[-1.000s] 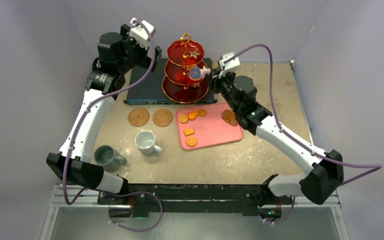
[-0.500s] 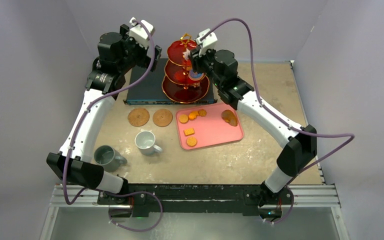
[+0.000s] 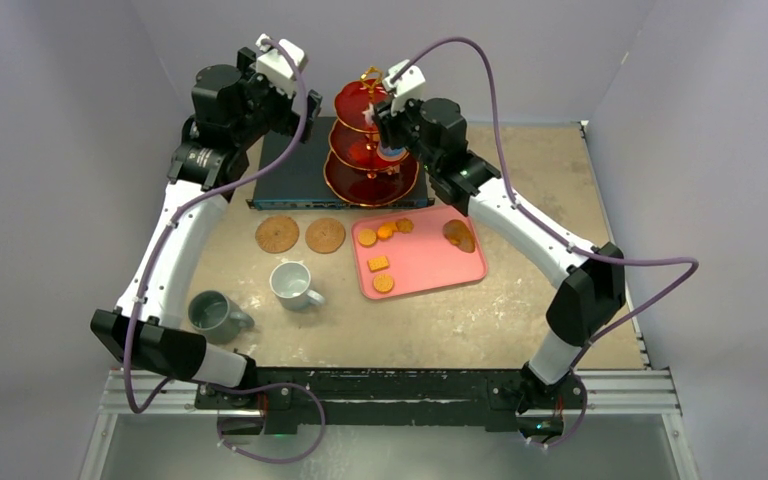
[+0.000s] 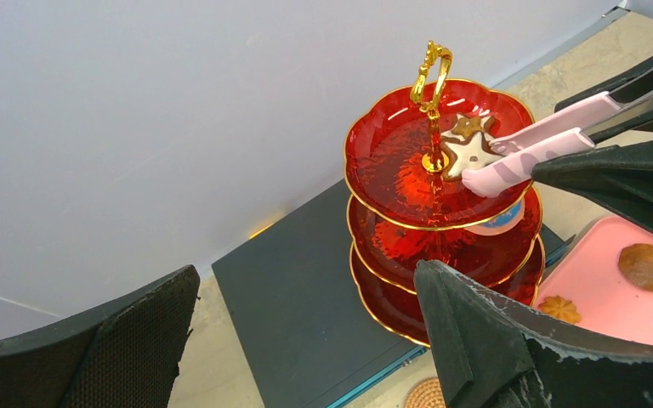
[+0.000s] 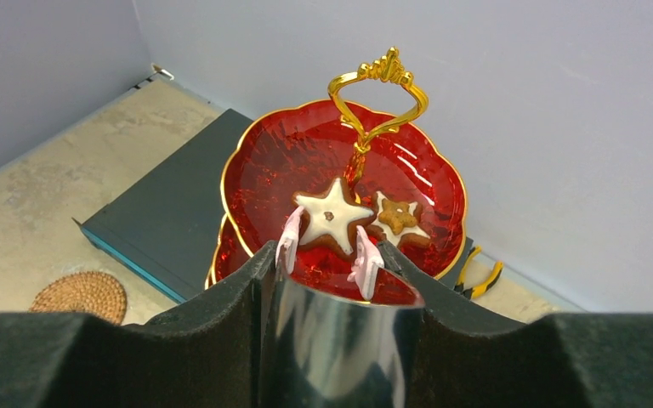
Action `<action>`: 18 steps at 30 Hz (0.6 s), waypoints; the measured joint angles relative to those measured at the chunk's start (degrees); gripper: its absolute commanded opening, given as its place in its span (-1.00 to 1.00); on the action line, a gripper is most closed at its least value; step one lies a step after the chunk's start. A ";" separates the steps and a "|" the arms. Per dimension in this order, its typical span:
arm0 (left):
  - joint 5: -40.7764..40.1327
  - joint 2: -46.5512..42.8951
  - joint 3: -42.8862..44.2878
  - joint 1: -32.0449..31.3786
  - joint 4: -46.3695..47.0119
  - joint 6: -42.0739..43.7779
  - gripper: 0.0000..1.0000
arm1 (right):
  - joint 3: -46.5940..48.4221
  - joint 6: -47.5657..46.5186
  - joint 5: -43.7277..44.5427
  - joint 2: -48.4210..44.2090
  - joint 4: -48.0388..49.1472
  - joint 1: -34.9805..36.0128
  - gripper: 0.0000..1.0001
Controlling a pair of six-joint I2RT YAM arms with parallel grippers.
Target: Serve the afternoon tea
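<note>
The red three-tier stand [image 3: 370, 150] with a gold handle [image 5: 380, 85] stands on the dark box. My right gripper [image 5: 332, 280] is shut on metal tongs [image 5: 340, 340] with pink tips [image 5: 366, 255]. It hovers over the top tier [image 4: 400, 170]. The tips sit on either side of a white-iced star pastry [image 5: 333, 217], with a smaller star [image 5: 398, 218] beside it. A blue-topped pastry [image 4: 500, 219] lies on the middle tier. My left gripper [image 4: 306, 280] is open and holds nothing, high above the box left of the stand. A white mug [image 3: 290, 283], a grey mug [image 3: 215, 313] and two cork coasters [image 3: 277, 233] [image 3: 325, 235] rest on the table.
The flat dark box [image 3: 295, 175] lies at the back under the stand. A pink tray [image 3: 425, 265] with several orange pastries [image 3: 378, 263] and a brown one [image 3: 457, 234] sits right of the coasters. Yellow-handled pliers [image 5: 476, 276] lie behind the stand. Walls close in at the back and sides.
My right arm has moved in from the stand's right side to over the top tier. The blue-topped pastry stays on the middle tier. The left arm has not moved.
</note>
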 measured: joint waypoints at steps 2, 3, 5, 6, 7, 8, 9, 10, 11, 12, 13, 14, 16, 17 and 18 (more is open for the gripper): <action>0.00 -0.15 0.00 0.00 0.00 0.02 0.99 | 0.07 -0.07 0.00 0.00 0.07 -0.09 -0.03; 0.00 -0.24 0.00 0.00 0.00 0.02 0.99 | 0.07 -0.09 0.00 0.00 0.07 -0.13 0.01; 0.00 -0.42 0.00 0.00 0.02 0.00 0.99 | 0.07 -0.09 0.00 0.00 0.07 -0.15 0.05; 0.00 -0.46 0.00 0.00 0.02 0.00 0.99 | 0.07 -0.11 0.00 0.00 0.09 -0.15 0.06; 0.00 -0.48 0.00 0.00 0.02 0.02 0.99 | 0.07 -0.11 0.00 0.00 0.13 -0.15 0.06; 0.02 -0.50 0.00 0.00 0.02 0.00 0.99 | 0.07 -0.11 0.00 0.00 0.17 -0.15 0.05; 0.02 -0.50 0.00 0.00 0.02 0.02 0.99 | 0.07 -0.11 0.00 0.00 0.17 -0.15 0.03; 0.02 -0.52 0.00 0.00 0.02 0.00 0.99 | 0.07 -0.13 0.00 0.00 0.20 -0.15 0.02; 0.02 -0.52 0.00 0.00 0.02 0.00 0.99 | 0.07 -0.13 0.00 0.00 0.17 -0.15 0.02; 0.02 -0.55 0.00 0.00 0.02 0.02 0.99 | 0.07 -0.13 0.00 0.00 0.20 -0.15 0.01; 0.02 -0.55 0.00 0.00 0.02 0.02 0.99 | 0.07 -0.15 0.00 -0.07 0.20 -0.15 0.01; 0.02 -0.55 0.00 0.00 0.02 0.00 0.99 | 0.04 -0.13 0.00 -0.13 0.17 -0.15 0.01; 0.02 -0.55 0.00 0.00 0.02 0.02 0.99 | 0.04 -0.15 0.00 -0.48 0.17 -0.15 0.01; 0.02 -0.55 0.00 0.00 0.02 0.00 0.99 | 0.02 -0.15 0.00 -0.74 0.15 -0.15 0.00; 0.02 -0.55 0.00 0.00 0.02 0.00 0.99 | 0.02 -0.15 0.02 -1.16 0.15 -0.15 0.00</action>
